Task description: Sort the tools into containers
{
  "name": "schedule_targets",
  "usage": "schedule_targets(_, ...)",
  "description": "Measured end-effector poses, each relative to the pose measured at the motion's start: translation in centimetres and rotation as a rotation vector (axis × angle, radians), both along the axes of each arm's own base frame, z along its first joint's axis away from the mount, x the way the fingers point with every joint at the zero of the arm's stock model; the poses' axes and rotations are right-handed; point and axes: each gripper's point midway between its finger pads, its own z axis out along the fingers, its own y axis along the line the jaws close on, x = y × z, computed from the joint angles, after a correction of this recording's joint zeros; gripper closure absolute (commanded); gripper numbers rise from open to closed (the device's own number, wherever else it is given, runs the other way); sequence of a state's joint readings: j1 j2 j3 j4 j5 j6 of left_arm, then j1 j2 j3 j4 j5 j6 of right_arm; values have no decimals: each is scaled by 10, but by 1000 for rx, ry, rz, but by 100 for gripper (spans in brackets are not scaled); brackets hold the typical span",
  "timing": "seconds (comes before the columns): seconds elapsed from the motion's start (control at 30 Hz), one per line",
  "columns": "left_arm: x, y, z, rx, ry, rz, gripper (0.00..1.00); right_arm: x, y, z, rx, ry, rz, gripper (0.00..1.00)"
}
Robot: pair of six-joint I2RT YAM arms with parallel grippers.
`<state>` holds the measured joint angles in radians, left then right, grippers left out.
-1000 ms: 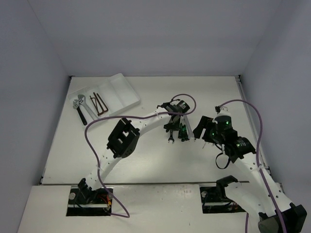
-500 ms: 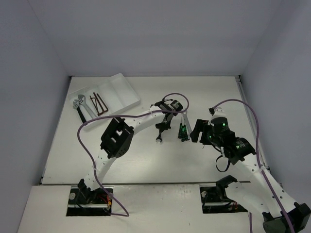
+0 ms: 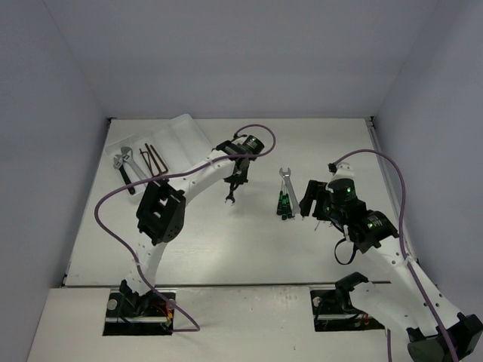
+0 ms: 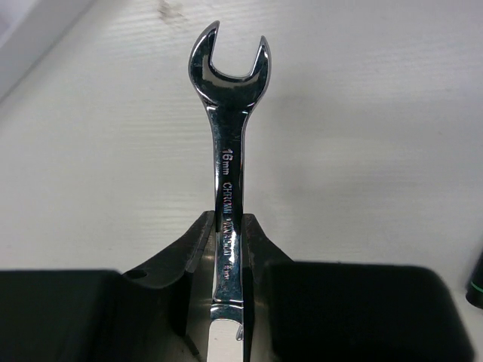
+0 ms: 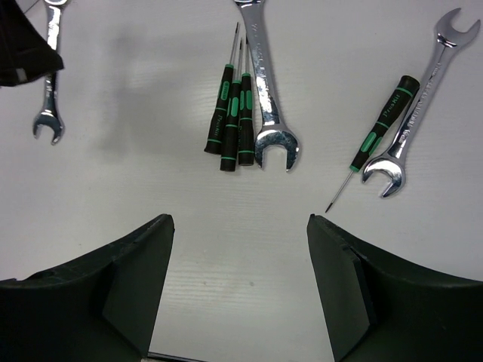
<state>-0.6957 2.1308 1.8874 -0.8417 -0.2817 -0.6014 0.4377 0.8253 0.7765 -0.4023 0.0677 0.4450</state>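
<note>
Clamping a silver open-end wrench (image 4: 229, 151), my left gripper (image 4: 226, 226) has swung toward the far-left corner. My right gripper (image 5: 240, 226) hangs spread wide.

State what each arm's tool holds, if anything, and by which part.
Left tool clamps a silver 16mm wrench by its shank, leaving the open-end head free. Right tool is open and holds nothing.

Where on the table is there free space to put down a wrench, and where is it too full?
Free: the wide strip of table between the arm bases and the screwdrivers, and the far part behind the loose wrench to the wall. The right compartments of the tray look bare. Crowded: ahead of the right tool, where screwdrivers and wrenches lie close together.
</note>
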Motion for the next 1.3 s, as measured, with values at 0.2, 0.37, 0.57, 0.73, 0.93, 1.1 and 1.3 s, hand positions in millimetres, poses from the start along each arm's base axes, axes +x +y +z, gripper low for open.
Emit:
schedule_targets(0.2,47,68,22,-22,-42,152,100,2,-2,-5,-17,16,-11,32)
schedule_targets(0.37,98,152,47,-65,-111,348,100,4,-3,-9,-32,28,-19,32)
schedule_targets(0.57,151,221,60,-104,-195,496,100,5,-5,-10,-39,29,-34,32)
schedule_targets(0.73,172,233,25,-112,-155,518,100,6,-8,-11,-38,32,-59,32)
schedule_targets(0.93,180,229,-27,-123,-65,497,86,9,-10,-18,-56,57,-86,32)
schedule_targets(1.1,179,228,-36,-133,-41,475,56,12,-12,-33,-96,106,-97,33)
schedule_targets(1.3,179,226,-2,-160,-98,450,36,28,-10,-41,-159,162,-83,43)
